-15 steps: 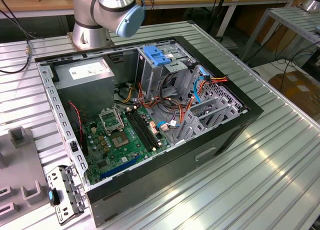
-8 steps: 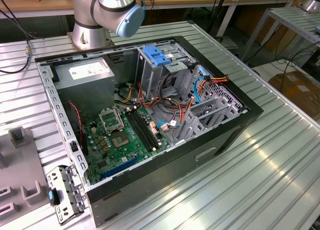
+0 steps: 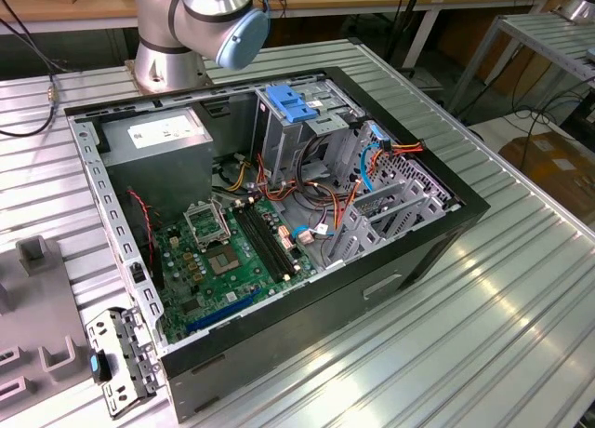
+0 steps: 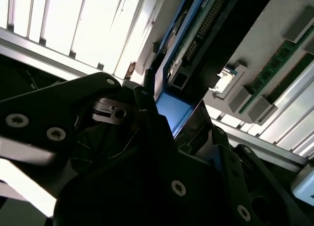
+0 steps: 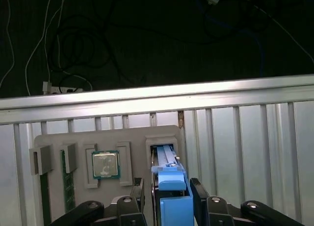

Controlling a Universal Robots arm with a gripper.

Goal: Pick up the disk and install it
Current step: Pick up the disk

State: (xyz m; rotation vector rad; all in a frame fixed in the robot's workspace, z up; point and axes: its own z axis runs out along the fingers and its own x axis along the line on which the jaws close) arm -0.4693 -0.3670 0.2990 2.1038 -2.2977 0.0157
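In the exterior view, a black open computer case (image 3: 423,251) is lying on its side on the ribbed aluminium tabletop (image 3: 493,354); a grey power supply box with a white sticker (image 3: 158,135) is sitting in one corner of the case, a green motherboard (image 3: 223,260) is covering its floor, and a blue plastic latch (image 3: 293,104) is topping the metal drive cage; the silver and blue robot arm (image 3: 200,19) is rising from its base just behind the case.

In the first wrist view, the black gripper (image 5: 167,185) is hanging over a grey moulded parts tray (image 5: 113,137) that is resting on the tabletop; the disk (image 5: 171,179), a flat dark drive with blue plastic carrier rails, is standing on edge in a tray slot; the jaws are flanking its blue rail, one on each side, but I cannot tell whether they are clamping it; a square silver processor chip (image 5: 105,164) is lying in the recess beside that slot, and a green memory stick (image 5: 68,186) is sitting farther along.

In the second wrist view, the disk is showing its connector edge, its blue carrier reaching in between the gripper's black parts.
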